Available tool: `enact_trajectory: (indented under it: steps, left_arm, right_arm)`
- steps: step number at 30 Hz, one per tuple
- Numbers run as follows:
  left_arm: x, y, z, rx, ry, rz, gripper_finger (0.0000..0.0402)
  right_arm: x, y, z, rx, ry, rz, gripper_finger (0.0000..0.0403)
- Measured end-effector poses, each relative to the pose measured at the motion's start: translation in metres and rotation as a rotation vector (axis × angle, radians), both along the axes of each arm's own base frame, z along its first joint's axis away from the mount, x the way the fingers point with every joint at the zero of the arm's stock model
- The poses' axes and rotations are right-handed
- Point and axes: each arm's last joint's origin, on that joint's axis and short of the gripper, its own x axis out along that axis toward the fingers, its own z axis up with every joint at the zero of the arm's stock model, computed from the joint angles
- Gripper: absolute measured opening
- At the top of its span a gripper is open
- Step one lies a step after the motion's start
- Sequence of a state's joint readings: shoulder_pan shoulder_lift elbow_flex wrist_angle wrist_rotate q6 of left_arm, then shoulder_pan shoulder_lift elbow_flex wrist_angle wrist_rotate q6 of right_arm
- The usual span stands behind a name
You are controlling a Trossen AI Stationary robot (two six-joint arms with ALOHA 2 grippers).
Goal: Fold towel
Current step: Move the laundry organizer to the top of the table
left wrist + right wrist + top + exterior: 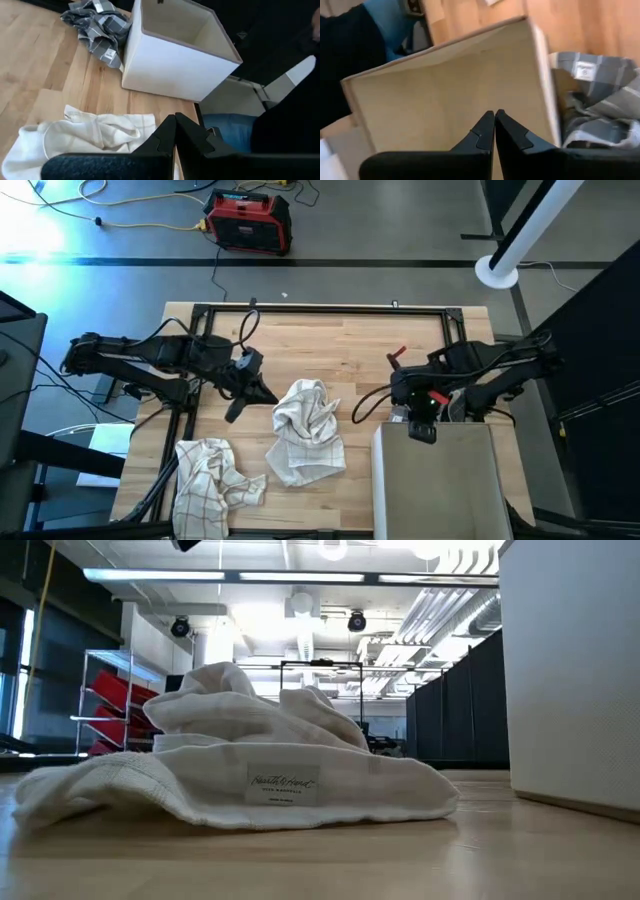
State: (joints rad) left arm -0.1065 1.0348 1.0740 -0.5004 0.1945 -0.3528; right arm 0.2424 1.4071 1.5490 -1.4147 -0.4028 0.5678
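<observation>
- Both sets of jaws are together, empty: I hold the left gripper [262, 393] just beside the crumpled white towel [306, 430] mid-worktop [350, 350].
- I'd open, pinch one corner, spread flat.
- Right gripper [422, 430] waits over the box [440, 490].

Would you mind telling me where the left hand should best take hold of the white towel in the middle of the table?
Probably at the raised bunch on the white towel's far end, approached from above on its left. The left hand, shut, sits just beside it, and the cloth is crumpled, though flat corners show at its near end.
</observation>
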Motion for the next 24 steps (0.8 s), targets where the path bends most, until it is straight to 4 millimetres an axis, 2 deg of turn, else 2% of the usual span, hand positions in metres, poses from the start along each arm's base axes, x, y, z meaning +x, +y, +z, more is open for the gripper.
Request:
enact_trajectory:
  steps: [11, 16, 18, 24]
  left_arm:
    - [-0.001, -0.002, -0.001, -0.013, 0.016, -0.01, 0.0]
    - [-0.001, -0.001, -0.002, -0.005, 0.024, -0.008, 0.0]
    - [-0.002, -0.001, -0.003, 0.007, 0.039, -0.013, 0.0]
    - [-0.007, 0.002, -0.012, 0.038, 0.141, 0.011, 0.0]
  right_arm:
    - [-0.001, 0.006, 0.0, 0.078, 0.036, 0.01, 0.0]
    - [-0.006, -0.002, -0.005, -0.01, 0.151, -0.084, 0.0005]
    - [-0.012, -0.004, -0.006, -0.062, 0.209, -0.094, 0.0017]
    - [-0.026, 0.002, 0.003, -0.094, 0.149, -0.083, 0.0094]
